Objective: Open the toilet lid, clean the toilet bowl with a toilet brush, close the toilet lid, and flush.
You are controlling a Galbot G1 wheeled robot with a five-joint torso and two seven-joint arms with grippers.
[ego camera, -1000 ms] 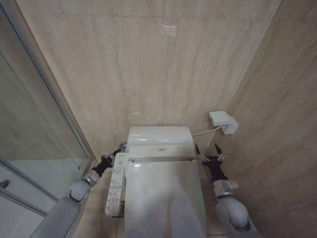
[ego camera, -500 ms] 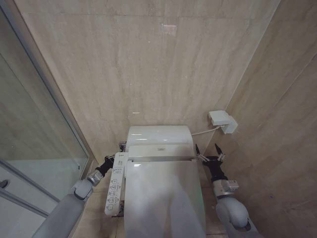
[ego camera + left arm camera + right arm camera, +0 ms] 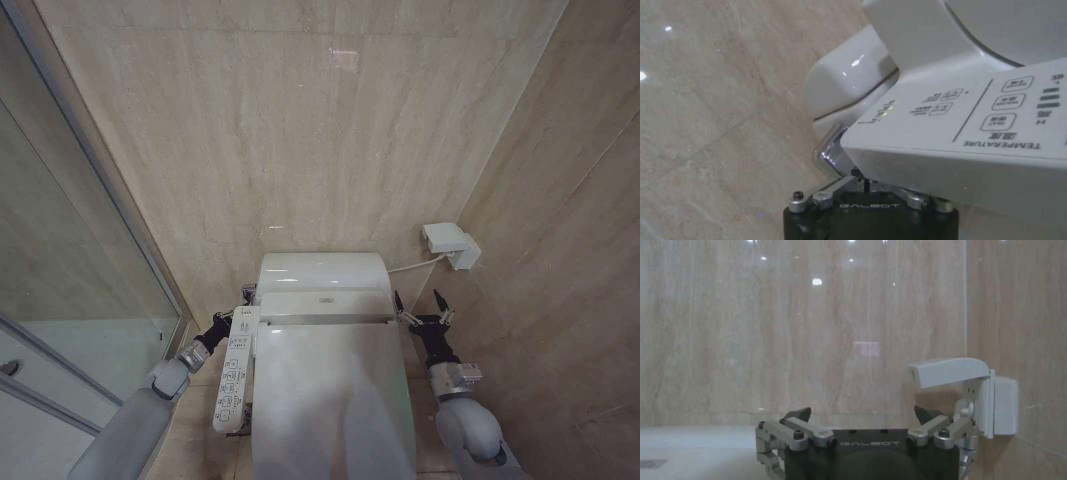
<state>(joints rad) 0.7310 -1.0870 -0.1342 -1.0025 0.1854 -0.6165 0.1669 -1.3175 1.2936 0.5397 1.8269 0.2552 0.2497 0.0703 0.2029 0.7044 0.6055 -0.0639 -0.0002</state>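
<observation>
The toilet lid [image 3: 330,400] lies closed and covers the toilet bowl. The toilet brush is out of view. My left gripper [image 3: 222,325] is low at the toilet's left side, tucked under the back end of the long white control panel [image 3: 233,368]. In the left wrist view its linkages fold inward, so the left gripper [image 3: 863,180] is shut, with its tips under the control panel [image 3: 973,125] and right beside a chrome lever [image 3: 829,156]. My right gripper [image 3: 420,305] hangs open to the right of the lid hinge, holding nothing.
The white rear unit [image 3: 322,275] stands against the tiled back wall. A white wall box [image 3: 450,245] with a cable is mounted at the right corner, close ahead of the right gripper [image 3: 867,415]. A glass partition [image 3: 70,250] closes off the left side.
My left arm has shifted slightly toward the toilet, and its gripper has slid farther in under the control panel. The right arm and the lid have not moved.
</observation>
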